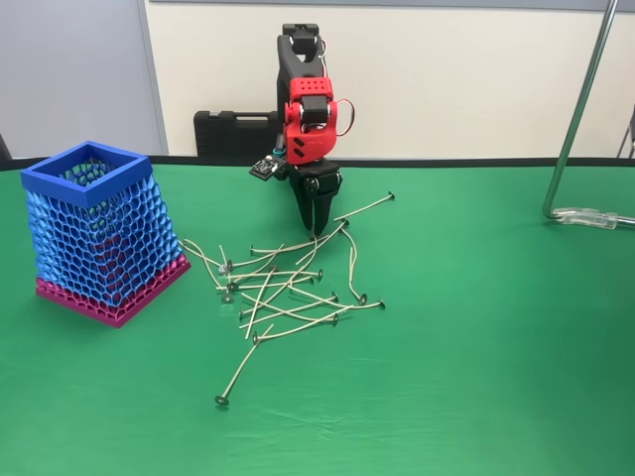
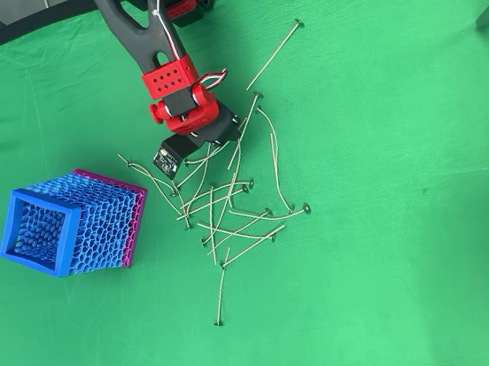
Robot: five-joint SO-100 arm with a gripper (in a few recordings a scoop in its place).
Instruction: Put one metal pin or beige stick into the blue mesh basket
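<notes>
Green cloth covers the table (image 1: 496,377), the largest thing in both views. On it, left of the pin pile in both views, stands the blue mesh basket (image 1: 97,230), upright on its magenta base; the overhead view looks down its square rim (image 2: 40,230), and no pin shows inside. Right of the basket, a loose tangle of thin beige pins with small round heads (image 1: 288,288) lies scattered on the cloth. At the far edge of that pile the red and black arm (image 1: 308,109) points its gripper (image 1: 318,224) straight down, tips close together right at the pins. Whether a pin is pinched between them cannot be told. So the task looks to be at the grasp, with lifting and dropping into the basket left. The fixed view shows the narrowed fingertips; overhead, the arm's body covers them.
</notes>
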